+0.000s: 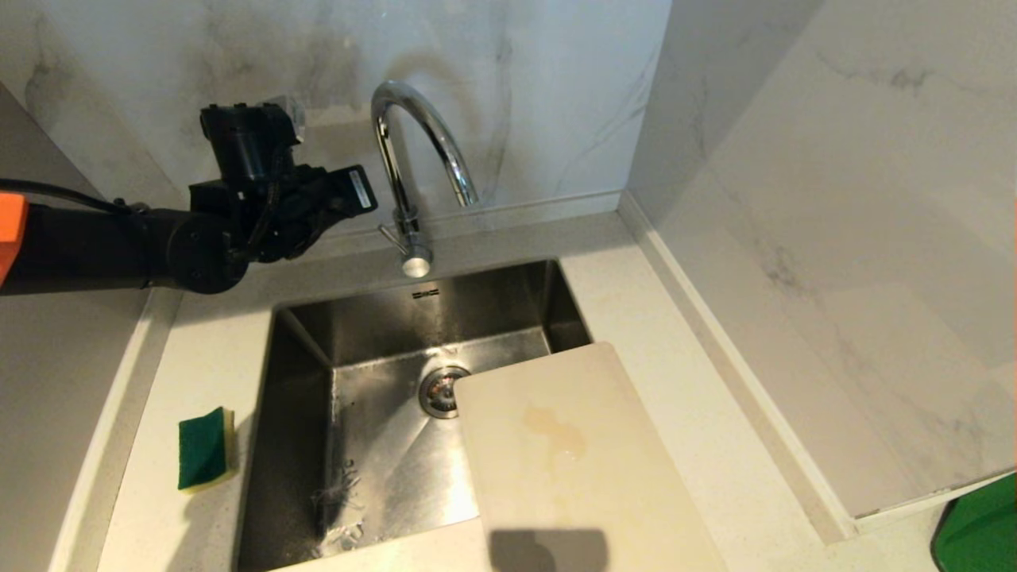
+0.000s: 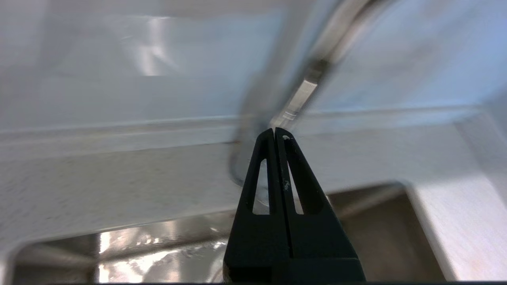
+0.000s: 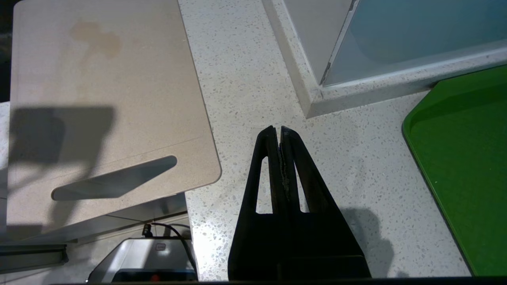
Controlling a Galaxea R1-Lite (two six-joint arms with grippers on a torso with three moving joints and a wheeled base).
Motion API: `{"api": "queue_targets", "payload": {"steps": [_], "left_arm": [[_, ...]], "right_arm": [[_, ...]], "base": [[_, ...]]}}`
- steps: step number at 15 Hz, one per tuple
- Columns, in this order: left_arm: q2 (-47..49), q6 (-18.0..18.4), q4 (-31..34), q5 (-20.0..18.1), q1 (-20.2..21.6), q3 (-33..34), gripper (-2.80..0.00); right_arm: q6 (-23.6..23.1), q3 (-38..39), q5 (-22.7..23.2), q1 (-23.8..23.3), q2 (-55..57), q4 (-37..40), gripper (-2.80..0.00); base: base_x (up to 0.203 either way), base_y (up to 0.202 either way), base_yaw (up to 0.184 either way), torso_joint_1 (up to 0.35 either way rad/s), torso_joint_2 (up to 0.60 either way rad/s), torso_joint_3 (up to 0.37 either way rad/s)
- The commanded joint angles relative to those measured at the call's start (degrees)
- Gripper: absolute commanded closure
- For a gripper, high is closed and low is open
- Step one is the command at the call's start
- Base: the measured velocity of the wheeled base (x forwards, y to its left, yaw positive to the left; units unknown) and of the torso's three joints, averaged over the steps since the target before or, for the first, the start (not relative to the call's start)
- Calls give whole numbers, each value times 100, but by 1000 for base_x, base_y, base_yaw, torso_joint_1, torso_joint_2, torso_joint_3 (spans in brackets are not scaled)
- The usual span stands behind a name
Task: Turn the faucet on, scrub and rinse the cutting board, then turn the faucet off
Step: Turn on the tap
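**Left arm raised beside the faucet, cutting board across the sink corner**

A steel sink (image 1: 373,334) sits in a pale speckled counter (image 1: 659,334). Behind it stands the chrome faucet (image 1: 413,151), its arched spout curving over the basin and its small lever at the base. The left gripper (image 2: 275,131) is held up just to the left of the faucet stem, fingers pressed together and holding nothing (whether the tips touch the metal cannot be told). The cream cutting board (image 1: 572,453), marked by a yellowish stain, lies over the sink's near right corner and onto the counter. A green-and-yellow sponge (image 1: 205,448) rests on the counter left of the sink. The right gripper (image 3: 277,130) hangs over bare counter near the board's slotted end, fingers closed and empty, beside a green tray (image 3: 463,158).
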Motion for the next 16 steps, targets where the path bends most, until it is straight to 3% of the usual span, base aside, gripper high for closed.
{"api": "queue_targets", "payload": {"steps": [1, 8, 13, 16], "left_arm": [[325, -22, 101, 46, 67, -311, 0], [1015, -83, 358, 32, 246, -1162, 0], [1085, -791, 908, -318, 307, -1304, 0], [1123, -896, 981, -471, 306, -1356, 0]], "right_arm": [[-5, 1, 2, 0, 9, 5, 0], [-5, 1, 2, 0, 9, 5, 0], [-5, 1, 2, 0, 9, 5, 0], [-5, 1, 2, 0, 9, 5, 0]], "base": [[0, 0, 0, 0, 0, 0], [0, 0, 0, 0, 0, 0], [0, 0, 0, 0, 0, 0], [0, 0, 0, 0, 0, 0]]}}
